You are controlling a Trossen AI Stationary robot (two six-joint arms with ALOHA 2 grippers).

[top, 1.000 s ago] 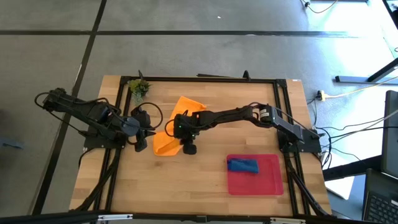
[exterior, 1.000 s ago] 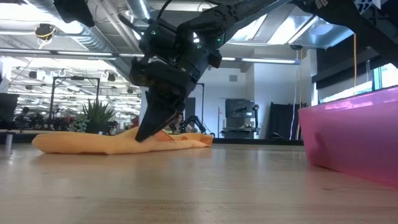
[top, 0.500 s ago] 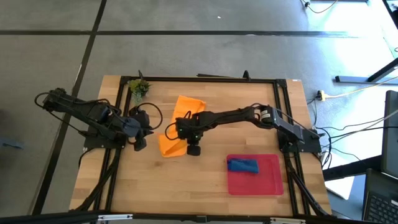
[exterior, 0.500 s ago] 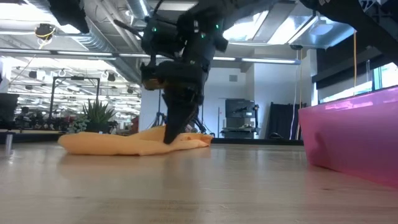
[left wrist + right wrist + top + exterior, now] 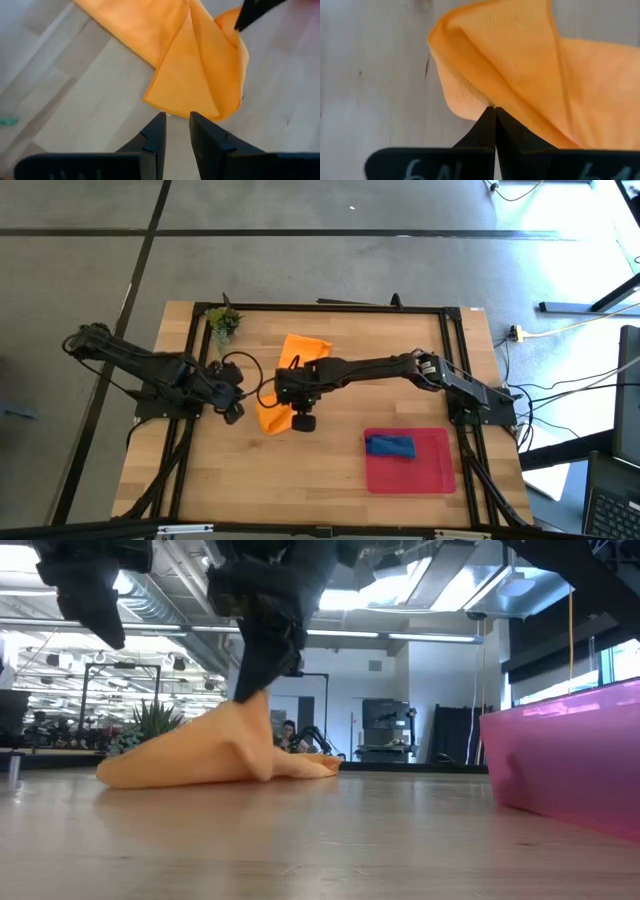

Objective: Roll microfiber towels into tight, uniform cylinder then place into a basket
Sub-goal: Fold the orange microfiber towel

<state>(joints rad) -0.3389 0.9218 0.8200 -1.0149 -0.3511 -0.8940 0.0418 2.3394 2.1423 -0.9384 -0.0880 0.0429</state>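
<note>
My right gripper (image 5: 494, 111) pinches only the orange towel's (image 5: 283, 380) edge, lifted off the worktop (image 5: 330, 470); it could slip free. My left gripper (image 5: 176, 120) waits, slightly spread.

orange towel (image 5: 283, 385) peaked; blue towel (image 5: 390, 446) in tray (image 5: 434, 470)

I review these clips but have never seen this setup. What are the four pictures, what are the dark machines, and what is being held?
Two dark robot arms work at a wooden table. One picture looks straight down, one looks level across the tabletop, and two come from cameras on the arms' wrists. The right gripper has its fingers shut on a fold of the orange towel, lifting it into a peak. The left gripper waits at the towel's edge, fingers slightly apart, holding nothing. A blue towel lies in the red tray. A small plant stands in a far corner.
</note>
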